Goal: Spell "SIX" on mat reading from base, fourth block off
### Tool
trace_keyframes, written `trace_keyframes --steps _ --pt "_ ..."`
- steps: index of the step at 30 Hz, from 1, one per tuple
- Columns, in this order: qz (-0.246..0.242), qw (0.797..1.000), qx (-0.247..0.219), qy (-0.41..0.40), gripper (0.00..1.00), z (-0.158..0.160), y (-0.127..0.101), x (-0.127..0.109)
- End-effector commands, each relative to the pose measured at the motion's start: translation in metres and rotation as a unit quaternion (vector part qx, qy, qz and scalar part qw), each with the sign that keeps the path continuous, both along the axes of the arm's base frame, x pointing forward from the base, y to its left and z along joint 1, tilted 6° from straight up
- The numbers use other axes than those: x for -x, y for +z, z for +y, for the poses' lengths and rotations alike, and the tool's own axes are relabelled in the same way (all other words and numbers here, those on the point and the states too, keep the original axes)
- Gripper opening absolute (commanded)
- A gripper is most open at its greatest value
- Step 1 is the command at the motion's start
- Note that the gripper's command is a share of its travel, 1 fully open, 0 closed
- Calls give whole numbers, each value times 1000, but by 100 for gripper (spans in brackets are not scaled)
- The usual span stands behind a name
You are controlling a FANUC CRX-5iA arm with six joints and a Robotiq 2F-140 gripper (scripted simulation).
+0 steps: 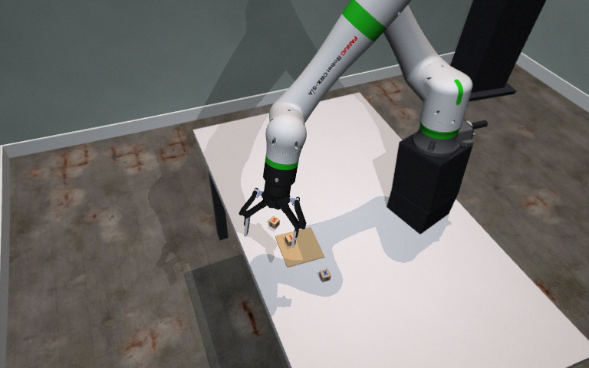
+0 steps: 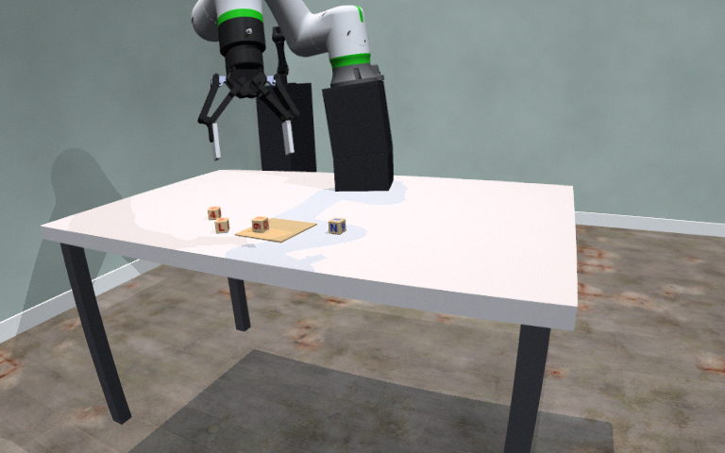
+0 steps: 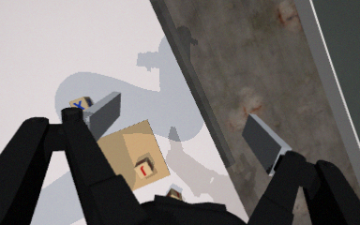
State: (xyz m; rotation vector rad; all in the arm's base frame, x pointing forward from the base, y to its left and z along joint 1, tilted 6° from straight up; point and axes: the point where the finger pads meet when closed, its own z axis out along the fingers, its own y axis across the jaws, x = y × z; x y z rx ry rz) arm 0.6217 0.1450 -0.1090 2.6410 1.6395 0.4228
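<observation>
My gripper is open and empty, high above the table around the mat's S-block side. The tan mat lies flat. On it, near one corner, sits a block whose red top letter looks like a J in the wrist view. The S block lies just off that side. The X block, blue letter up, lies off the opposite side. A fourth block stands behind the S block; its top is unreadable.
The white table bears everything; its long edge passes close to the mat, with the floor beyond. The black robot pedestal stands on the table's other side. In the wrist view the palm cuts off a block at the bottom.
</observation>
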Motion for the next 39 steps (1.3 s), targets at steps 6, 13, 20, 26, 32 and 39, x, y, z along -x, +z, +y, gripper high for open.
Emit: trace_keyframes --steps 6,13,20,26,32,39 --pt "-24 989 -67 -132 100 26 21 -42" --pt "-33 967 -113 -226 100 36 37 -69" --pt "-39 934 -157 -320 100 40 51 -95" --pt "-41 894 -195 -402 100 38 62 -116" --pt "-41 852 -225 -471 100 33 70 -131" --pt "-38 785 -262 -560 100 21 78 -149"
